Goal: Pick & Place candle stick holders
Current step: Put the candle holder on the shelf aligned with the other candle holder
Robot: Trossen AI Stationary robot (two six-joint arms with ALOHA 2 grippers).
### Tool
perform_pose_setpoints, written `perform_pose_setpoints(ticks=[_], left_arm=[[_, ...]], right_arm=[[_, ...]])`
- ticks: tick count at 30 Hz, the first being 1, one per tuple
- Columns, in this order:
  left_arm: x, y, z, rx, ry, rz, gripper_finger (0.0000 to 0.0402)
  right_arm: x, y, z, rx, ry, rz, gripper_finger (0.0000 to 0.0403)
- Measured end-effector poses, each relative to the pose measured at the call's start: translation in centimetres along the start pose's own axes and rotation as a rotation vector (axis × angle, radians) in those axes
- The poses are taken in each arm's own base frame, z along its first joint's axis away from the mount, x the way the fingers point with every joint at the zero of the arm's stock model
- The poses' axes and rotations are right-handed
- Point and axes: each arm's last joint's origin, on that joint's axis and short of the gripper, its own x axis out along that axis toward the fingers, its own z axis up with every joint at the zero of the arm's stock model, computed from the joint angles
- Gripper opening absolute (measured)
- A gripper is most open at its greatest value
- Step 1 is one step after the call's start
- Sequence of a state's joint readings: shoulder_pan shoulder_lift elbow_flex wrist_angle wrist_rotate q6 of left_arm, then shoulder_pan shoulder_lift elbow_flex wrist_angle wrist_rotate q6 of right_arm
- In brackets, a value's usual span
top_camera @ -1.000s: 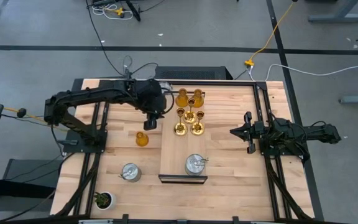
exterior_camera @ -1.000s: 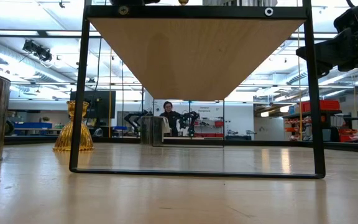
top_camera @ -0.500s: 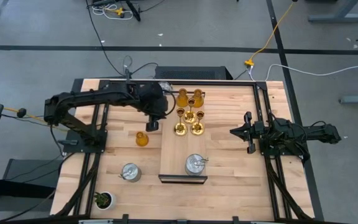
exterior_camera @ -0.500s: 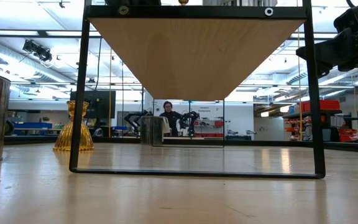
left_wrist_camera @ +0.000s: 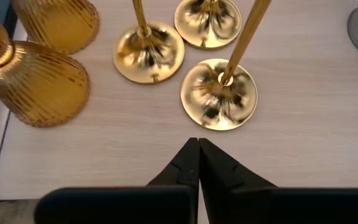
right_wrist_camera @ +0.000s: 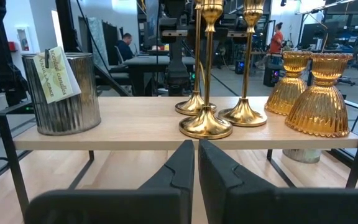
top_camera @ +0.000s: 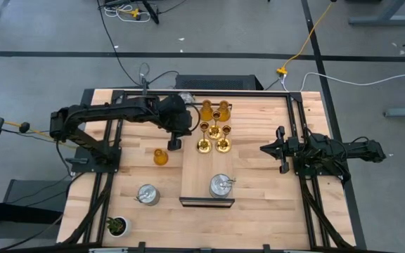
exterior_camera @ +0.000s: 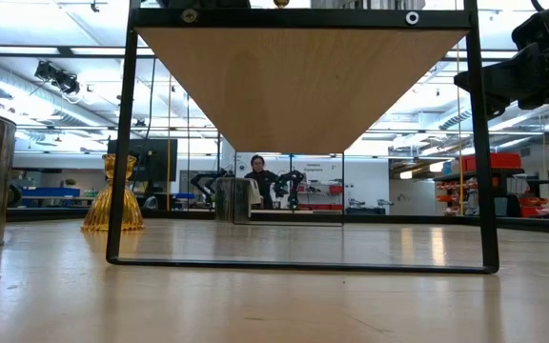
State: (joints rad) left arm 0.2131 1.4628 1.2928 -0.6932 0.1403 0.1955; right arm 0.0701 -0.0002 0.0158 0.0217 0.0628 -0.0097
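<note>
On the raised wooden shelf point(top_camera: 204, 172), 3 gold holders point(top_camera: 214, 138) and 2 amber holders point(top_camera: 214, 110) are standing clustered, with 1 silver holder point(top_camera: 221, 185) nearer its front. Left pincer point(top_camera: 175, 143) is hovering beside them, shut and empty. Right pincer point(top_camera: 267, 149) is waiting over the bench point(top_camera: 259, 204), closed, holding nothing.

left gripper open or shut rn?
Shut. The left gripper has its fingertips pressed together, holding nothing, just short of the gold holders on the shelf.
</note>
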Motion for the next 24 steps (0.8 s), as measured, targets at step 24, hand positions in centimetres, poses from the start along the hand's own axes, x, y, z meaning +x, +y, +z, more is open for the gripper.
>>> perform_pose_setpoints(ticks=[24], left_arm=[[3.3,-0.9,-2.4,0.02,-0.066,-0.125,0.0004]], right_arm=[[0.0,0.0,0.0,0.0,0.0,0.0,0.0027]])
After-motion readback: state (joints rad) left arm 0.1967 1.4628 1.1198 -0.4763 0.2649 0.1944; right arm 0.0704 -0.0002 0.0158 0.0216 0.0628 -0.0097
